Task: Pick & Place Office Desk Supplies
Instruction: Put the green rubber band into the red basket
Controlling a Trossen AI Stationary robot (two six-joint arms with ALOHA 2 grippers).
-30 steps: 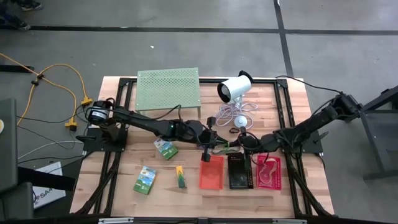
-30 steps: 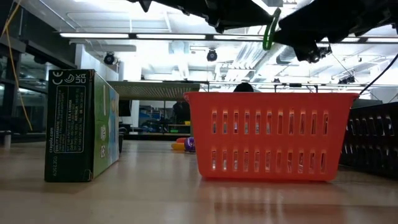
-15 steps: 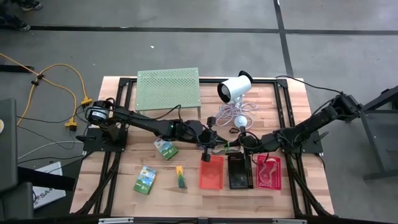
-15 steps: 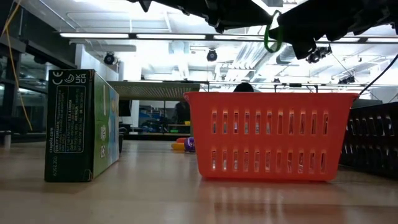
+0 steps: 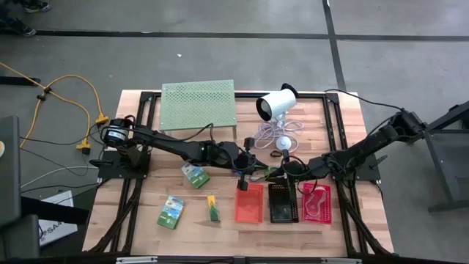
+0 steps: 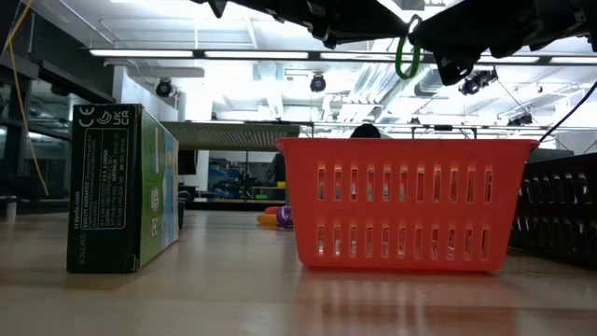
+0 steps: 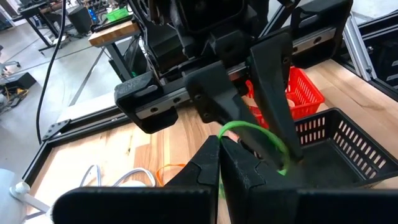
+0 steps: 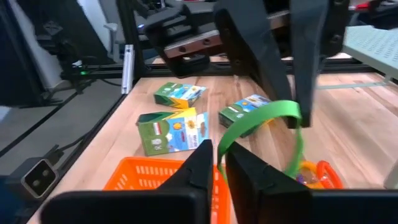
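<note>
Right tool [image 5: 277, 171] now clenched on green loop [image 6: 407, 56], left tool [image 5: 258, 169] gripping it too, loop hanging upright.

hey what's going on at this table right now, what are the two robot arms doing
Both arms meet over the middle of the wooden table, passing a thin green rubber loop between them. The left gripper is shut on the loop, and the right gripper has just pinched it too. They hang above the red mesh basket, beside the black mesh basket and pink mesh basket. Small flat green packs lie to the left.
</note>
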